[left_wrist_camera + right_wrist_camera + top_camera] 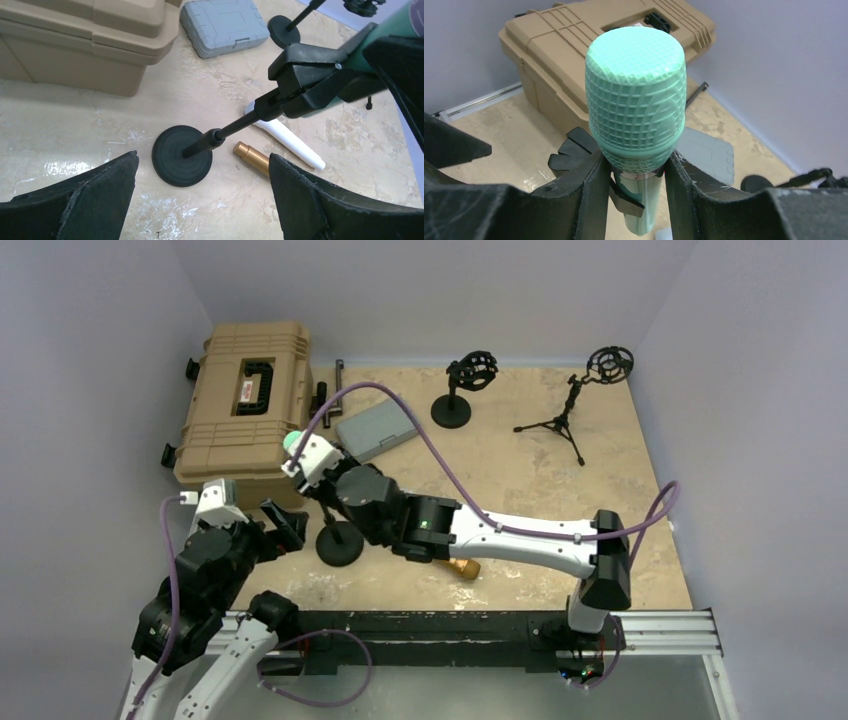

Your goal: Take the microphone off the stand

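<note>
The top view looks steeply down from above and behind the near edge, taking in the whole tabletop (520, 470) up to its far edge. The left wrist view sits low by the near-left corner, facing towards the far-right corner, close over the round stand base (182, 156). The right wrist view is pressed close to the microphone (635, 95), facing the far-left corner. All three views share the tan case (245, 400) and the grey case (374, 432).

Left arm (200, 580), right arm (530, 540): black joints, white link shells, purple cables (438, 455); fingers (320, 200) black, rough-edged, wedge-shaped.
</note>
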Controlling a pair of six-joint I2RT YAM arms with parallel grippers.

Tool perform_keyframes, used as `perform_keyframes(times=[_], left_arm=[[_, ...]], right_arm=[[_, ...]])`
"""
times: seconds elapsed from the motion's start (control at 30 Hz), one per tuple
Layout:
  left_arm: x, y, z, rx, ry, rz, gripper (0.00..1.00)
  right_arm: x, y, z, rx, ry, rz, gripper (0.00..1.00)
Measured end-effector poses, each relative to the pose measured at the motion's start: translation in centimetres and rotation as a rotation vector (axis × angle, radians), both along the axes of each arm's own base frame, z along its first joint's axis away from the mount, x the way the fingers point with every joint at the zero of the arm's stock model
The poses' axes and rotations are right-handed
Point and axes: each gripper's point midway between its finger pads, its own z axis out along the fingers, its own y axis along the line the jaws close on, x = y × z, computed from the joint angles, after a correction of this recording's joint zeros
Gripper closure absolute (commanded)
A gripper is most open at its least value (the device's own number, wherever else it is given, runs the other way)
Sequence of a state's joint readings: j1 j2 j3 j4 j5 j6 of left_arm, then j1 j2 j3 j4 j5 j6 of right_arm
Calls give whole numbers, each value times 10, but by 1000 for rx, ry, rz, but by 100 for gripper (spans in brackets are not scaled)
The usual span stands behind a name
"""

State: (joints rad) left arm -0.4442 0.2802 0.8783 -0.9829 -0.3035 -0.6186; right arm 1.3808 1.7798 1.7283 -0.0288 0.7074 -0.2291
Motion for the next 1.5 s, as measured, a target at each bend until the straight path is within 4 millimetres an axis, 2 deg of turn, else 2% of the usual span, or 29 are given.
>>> perform_keyframes(times=[0.23,0.4,0.5,0.63,0.73,0.9,1.07,1.33,1.43,1.5], left_arm=[[4,-12,11,-12,-66,-72,2],[10,-21,12,13,-275,-153,0],[13,-30,13,57,-388,-222,1],[23,-41,32,113,-473,-284,4],[35,-50,41,141,-504,-308,8],[50,-62,45,196,-527,-357,16],[61,-67,39,260,-515,-386,20],[63,-67,47,332,-567,-400,20],[63,-68,49,363,-586,-416,29],[62,-69,51,382,-604,-429,44]], right_arm=[[24,-16,2,22,-5,273,100],[38,-12,2,15,-4,412,100],[35,-4,2,12,-9,475,100],[26,3,4,18,-14,533,100],[23,4,5,20,-14,553,100],[19,6,5,23,-14,577,100],[18,6,5,24,-14,584,100],[19,6,5,24,-13,595,100],[20,5,5,24,-12,596,100],[20,5,5,24,-10,598,100]])
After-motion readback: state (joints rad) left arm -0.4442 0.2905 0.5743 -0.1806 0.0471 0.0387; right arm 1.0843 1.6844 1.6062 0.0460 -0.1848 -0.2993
